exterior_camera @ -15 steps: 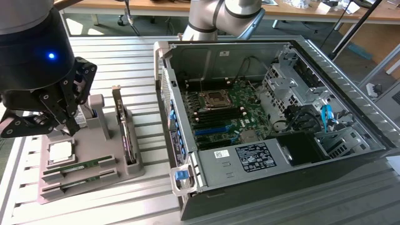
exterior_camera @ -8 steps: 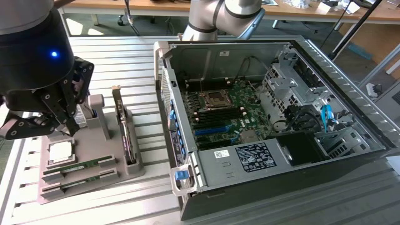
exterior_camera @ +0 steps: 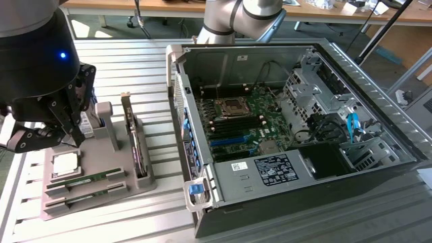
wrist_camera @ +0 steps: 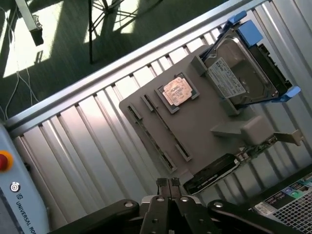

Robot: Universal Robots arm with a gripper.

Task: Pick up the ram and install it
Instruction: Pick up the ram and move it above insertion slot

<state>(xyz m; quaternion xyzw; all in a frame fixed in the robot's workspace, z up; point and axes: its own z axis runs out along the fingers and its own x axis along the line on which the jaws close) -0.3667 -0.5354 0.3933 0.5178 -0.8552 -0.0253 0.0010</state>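
Two ram sticks, thin and green, lie in slots at the front of a grey holder [exterior_camera: 138, 185]: one ram stick [exterior_camera: 93, 178] and a second [exterior_camera: 86, 194] just in front of it. In the wrist view they appear edge-on as the ram [wrist_camera: 166, 127] and its neighbour [wrist_camera: 151, 140]. My gripper [exterior_camera: 71, 135] hangs above the holder's far left corner, apart from the sticks. In the wrist view the gripper [wrist_camera: 168, 184] has its fingertips pressed together with nothing between them. The open computer case [exterior_camera: 351, 66] with its motherboard [exterior_camera: 246, 119] lies at the exterior view's right.
The holder also carries a square silver processor [exterior_camera: 66, 163], an upright expansion card [exterior_camera: 135, 144] and a hard drive in a blue frame [wrist_camera: 243, 73]. Everything rests on a slatted metal table [exterior_camera: 128, 66]. A power supply [exterior_camera: 270, 171] fills the case's near corner.
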